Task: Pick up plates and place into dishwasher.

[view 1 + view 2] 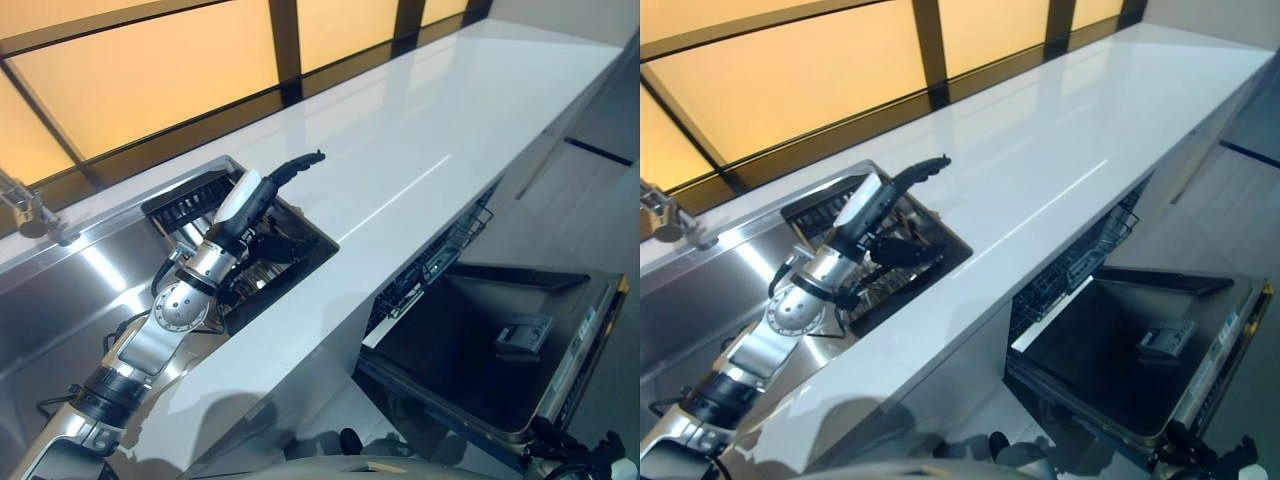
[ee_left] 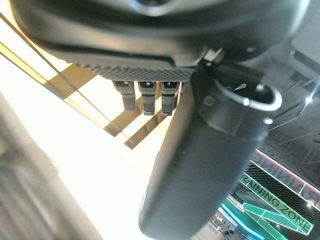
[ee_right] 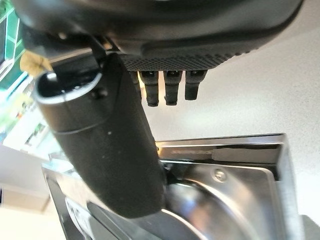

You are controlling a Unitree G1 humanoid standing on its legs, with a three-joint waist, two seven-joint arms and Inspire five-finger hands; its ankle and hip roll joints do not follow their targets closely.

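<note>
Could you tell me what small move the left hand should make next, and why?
Probably lower the left hand into the dark dish rack in the sink; it hovers above the rack, fingers straight, holding nothing, while the dishwasher stands open.

Lower right of the left wrist view: a green-edged sign (image 2: 278, 206) bears white capital lettering in one slanted line, with its first letters cut off. Right of the left eye view: a pale strip (image 1: 588, 338) along the open dishwasher door (image 1: 450, 340) carries marks too small to read. Centre of the right wrist view: a steel rim (image 3: 200, 150) bears fine, illegible lettering.
</note>
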